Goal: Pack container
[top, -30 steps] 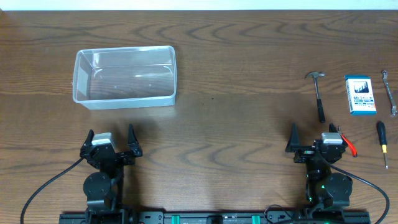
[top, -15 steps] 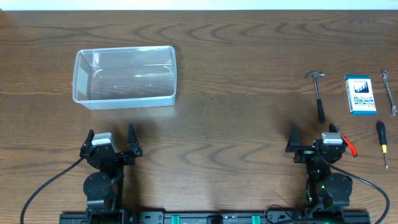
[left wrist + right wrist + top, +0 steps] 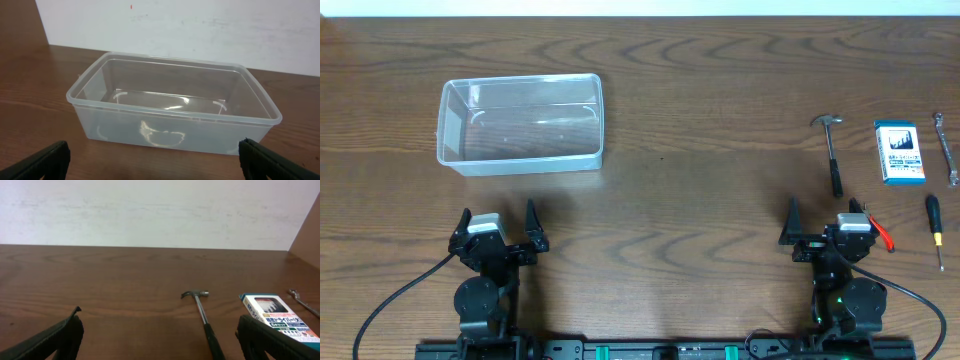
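The clear plastic container stands empty at the back left; in the left wrist view it fills the middle. My left gripper is open and empty, in front of the container. My right gripper is open and empty at the front right. A small hammer with a black handle lies just beyond it. A blue-and-white box lies to the hammer's right. A wrench, a screwdriver and red-handled pliers lie at the far right.
The wooden table runs to a white wall at the back. The arm bases and cables sit along the front edge.
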